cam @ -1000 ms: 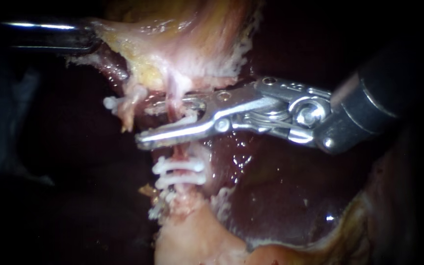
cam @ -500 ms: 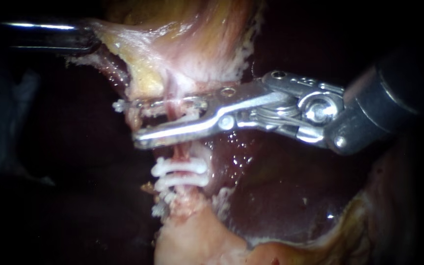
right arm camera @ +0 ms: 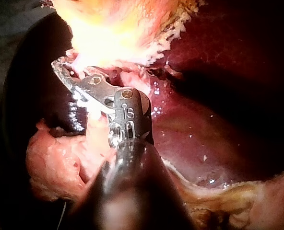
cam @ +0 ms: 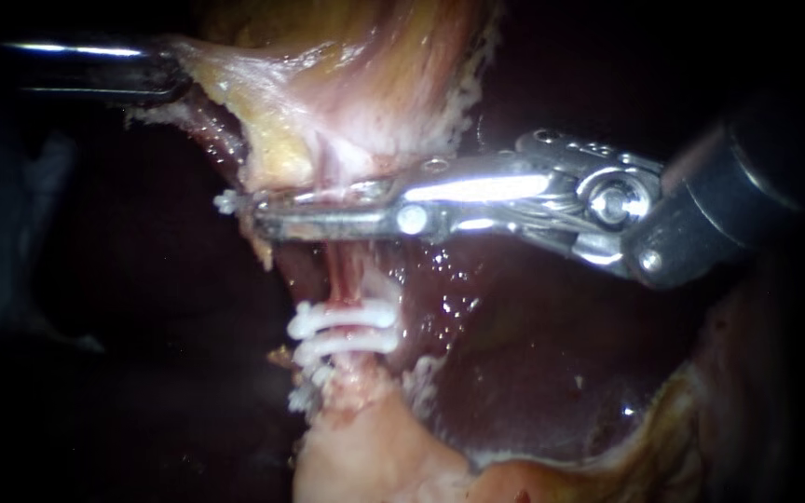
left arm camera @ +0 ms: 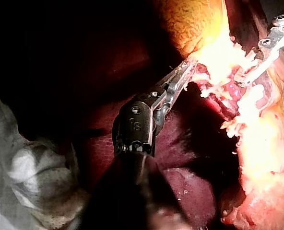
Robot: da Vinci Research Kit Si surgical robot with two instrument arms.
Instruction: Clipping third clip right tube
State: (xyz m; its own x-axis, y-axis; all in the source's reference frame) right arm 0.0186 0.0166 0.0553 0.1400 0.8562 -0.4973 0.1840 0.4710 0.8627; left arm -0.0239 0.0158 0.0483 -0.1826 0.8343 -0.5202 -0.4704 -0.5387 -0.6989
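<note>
Tube [cam: 345, 275], soft, slippery and easily torn, is pinched crosswise between the right instrument's [cam: 272, 219] closed jaws just above two clips [cam: 342, 317], below tissue [cam: 263, 93] gripped by the left instrument's [left arm camera: 187, 69] jaws

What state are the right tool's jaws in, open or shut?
Shut on the tube: jaws of the right tool lie together across it, above two white clips.

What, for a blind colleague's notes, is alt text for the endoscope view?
The right instrument has its jaws shut on a pink tube above two white clips on it. The left instrument meets pale tissue at upper left; dark liver lies behind.
</note>
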